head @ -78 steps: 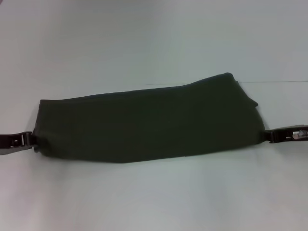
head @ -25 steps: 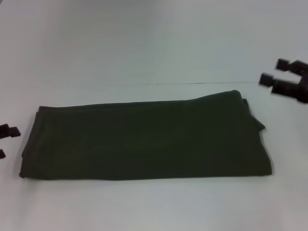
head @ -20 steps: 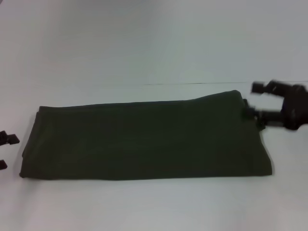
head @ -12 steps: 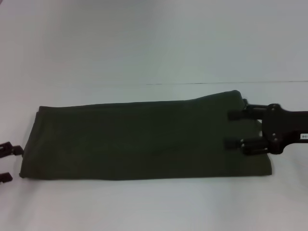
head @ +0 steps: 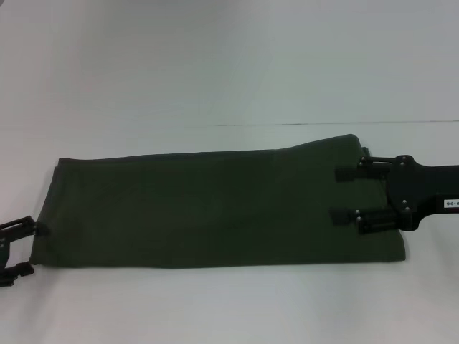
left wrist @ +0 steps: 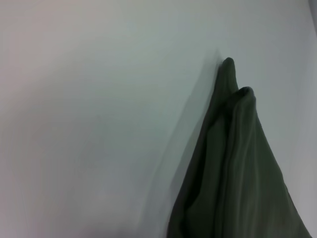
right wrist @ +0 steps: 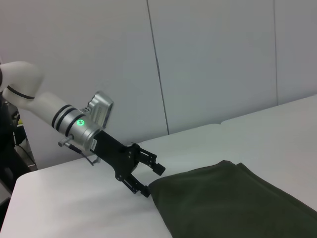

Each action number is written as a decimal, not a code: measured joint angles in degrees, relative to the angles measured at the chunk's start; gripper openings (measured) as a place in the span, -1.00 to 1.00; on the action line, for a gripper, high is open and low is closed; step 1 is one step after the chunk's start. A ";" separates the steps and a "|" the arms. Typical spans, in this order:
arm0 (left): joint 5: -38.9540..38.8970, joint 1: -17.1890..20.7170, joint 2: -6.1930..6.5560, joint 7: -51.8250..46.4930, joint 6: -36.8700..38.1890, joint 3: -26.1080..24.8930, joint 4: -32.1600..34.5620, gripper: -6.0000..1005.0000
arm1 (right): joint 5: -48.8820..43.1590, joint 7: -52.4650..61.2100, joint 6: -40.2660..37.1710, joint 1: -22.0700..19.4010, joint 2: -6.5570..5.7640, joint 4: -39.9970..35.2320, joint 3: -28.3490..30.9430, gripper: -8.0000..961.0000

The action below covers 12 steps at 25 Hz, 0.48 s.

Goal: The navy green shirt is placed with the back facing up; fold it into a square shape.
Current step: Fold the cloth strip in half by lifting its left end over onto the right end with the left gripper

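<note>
Counter (head: 215,64): white, seam line seen across far part.

Shirt (head: 215,211): laid flat mid-counter as long narrow band, left to right. Lengthwise folds judged done; cross folds into square judged left.

Right claw (head: 343,193): spread wide, fingers held high above shirt's right end, nothing gripped yet.

Left claw (head: 23,249): spread apart at shirt's near-left corner, nothing gripped.

Writing: small white label seen on right claw body, unreadable. No print seen on shirt.
</note>
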 joint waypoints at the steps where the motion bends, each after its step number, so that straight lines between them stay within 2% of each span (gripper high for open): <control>1: -0.09 -0.14 0.03 0.00 -0.50 0.00 -0.47 0.79 | 0.05 -0.05 -0.01 0.01 -0.03 0.00 -0.01 0.91; 12: 0.08 -2.35 0.42 -0.01 -4.01 0.32 -4.07 0.79 | 0.13 -0.63 -0.76 0.41 -0.10 0.01 0.23 0.91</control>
